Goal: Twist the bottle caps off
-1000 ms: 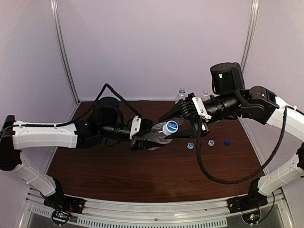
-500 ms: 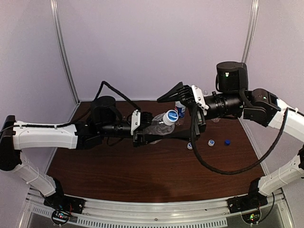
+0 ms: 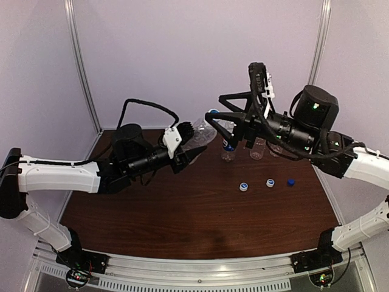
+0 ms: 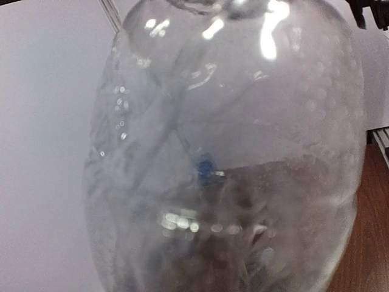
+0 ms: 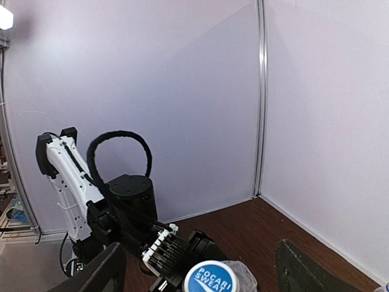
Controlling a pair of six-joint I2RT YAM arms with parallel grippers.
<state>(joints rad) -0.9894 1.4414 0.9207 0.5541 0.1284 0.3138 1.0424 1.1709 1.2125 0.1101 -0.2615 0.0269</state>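
Note:
My left gripper (image 3: 189, 145) is shut on a clear bottle (image 3: 200, 131) and holds it in the air, tilted up to the right. The bottle's body fills the left wrist view (image 4: 231, 140) and hides the fingers there. Its cap (image 3: 213, 112), white with a blue "Pocari Sweat" centre, is still on the neck and shows low in the right wrist view (image 5: 211, 278). My right gripper (image 3: 217, 114) is wide open, its fingers (image 5: 103, 271) on either side of the cap without touching it. Three loose caps lie on the table: two white-and-blue (image 3: 244, 187) (image 3: 270, 182) and one dark blue (image 3: 292, 181).
Three uncapped bottles stand at the back right of the table: one with a blue label (image 3: 228, 151) and two others (image 3: 257, 148) (image 3: 276, 149). The enclosure's walls stand close behind, and a corner post (image 5: 261, 91) is near.
My left arm has lifted the bottle and tilted its cap up to the right. My right arm has risen and turned, and its open fingers now sit on either side of the cap.

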